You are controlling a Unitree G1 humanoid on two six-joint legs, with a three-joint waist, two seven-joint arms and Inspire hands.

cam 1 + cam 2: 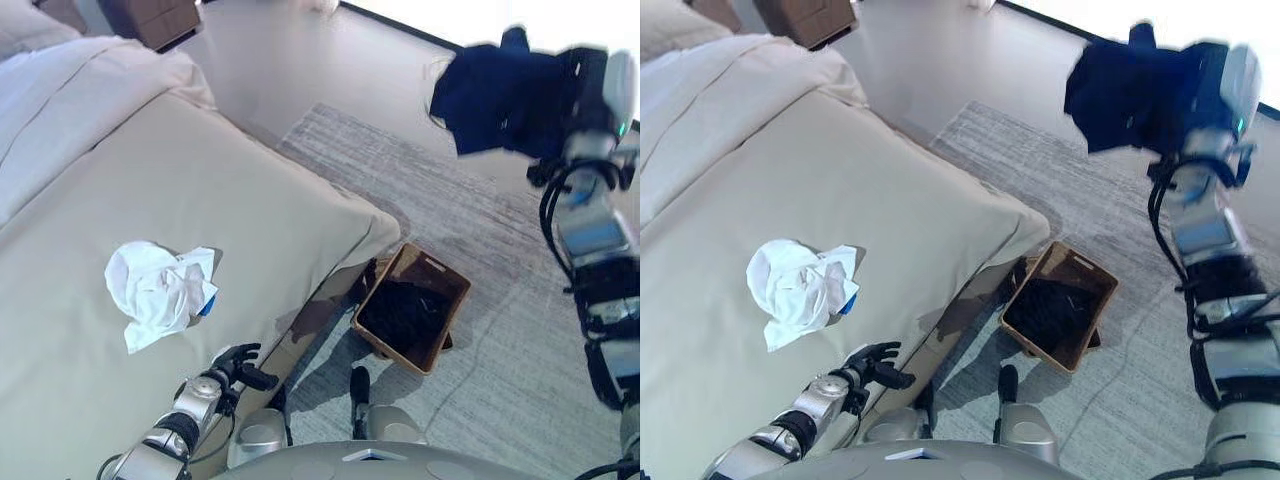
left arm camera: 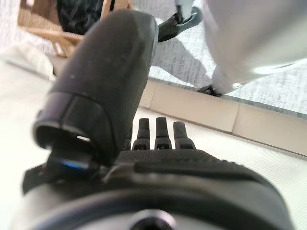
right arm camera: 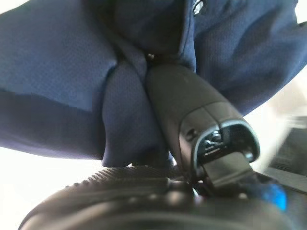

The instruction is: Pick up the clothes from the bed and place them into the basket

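My right hand (image 3: 201,120) was up high, well above the floor and off to the far side of the rug, w/ thumb and fingers pinched into a bunched dark navy blue cloth garment (image 1: 500,95). Right wrist view showed the fabric folded around the thumb, so grip looked solid. The garment hung clear of everything, not touching bed or basket.

My left hand (image 1: 235,365) sat low at the near edge of the bed w/ beige cover (image 1: 200,200), fingers straight and relaxed, holding nothing.

The brown rectangular woven basket (image 1: 452,300) stood on the grey patterned rug (image 1: 450,190), just beside the bed's foot corner. It already had dark clothing in it; couldn't tell how many pieces. 1 crumpled white cloth item w/ a bit of blue (image 1: 160,290) lay on the bed, near my left hand but apart from it.

Step, as I judged it: carry phase for the navy garment, lifted but not yet over the basket. Next move called for bringing the right arm down and inward till the cloth hung above the basket opening, then spreading the fingers to drop it. Risk: loose fabric draping over the rim rather than landing inside. After that, the white item remained.
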